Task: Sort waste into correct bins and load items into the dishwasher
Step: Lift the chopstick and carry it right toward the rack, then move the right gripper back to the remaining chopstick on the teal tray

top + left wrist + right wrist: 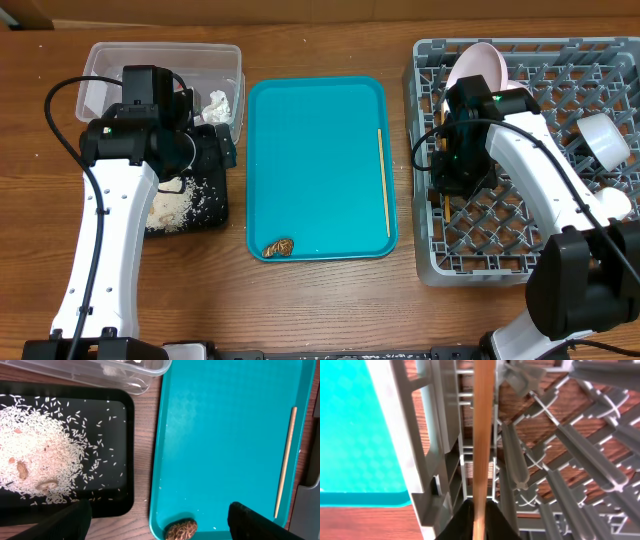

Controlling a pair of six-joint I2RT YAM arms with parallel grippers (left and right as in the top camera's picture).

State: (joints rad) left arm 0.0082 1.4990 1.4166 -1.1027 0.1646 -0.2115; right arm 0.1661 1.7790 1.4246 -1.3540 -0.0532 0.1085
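Your right tool (pixel 480 519) is pressed onto a wooden chopstick (pixel 482 435), with one dark finger against each side of its lower end. This stick runs between the upright pegs of the grey dish rack (pixel 440 265), which stands just right of the teal serving tray (pixel 315 160), and it lies along the rack wall nearest that tray. You cannot tell whether the stick rests on the lattice floor. Your left tool (pixel 160 507) is spread wide and holds nothing. It hangs above the strip of wooden tabletop (pixel 320 300) at the teal tray's left edge. The black tray (pixel 120 435) lies just left of the teal tray and carries a heap of white rice grains (pixel 40 455) with a few small brown bits among them. The clear tub (pixel 160 60) sits beyond the black tray, left of the teal tray's far corner, and holds a crumpled white tissue (pixel 217 103). On the teal tray, the second chopstick (pixel 384 185) lies parallel to the right rim and just inside it. The brown food scrap (pixel 279 246) sits against the rim toward the arm bases, left of centre. In the rack, a pale round bowl (pixel 485 65) leans at the far corner on the tray's side. A white cup (pixel 605 140) sits toward the side away from the tray.
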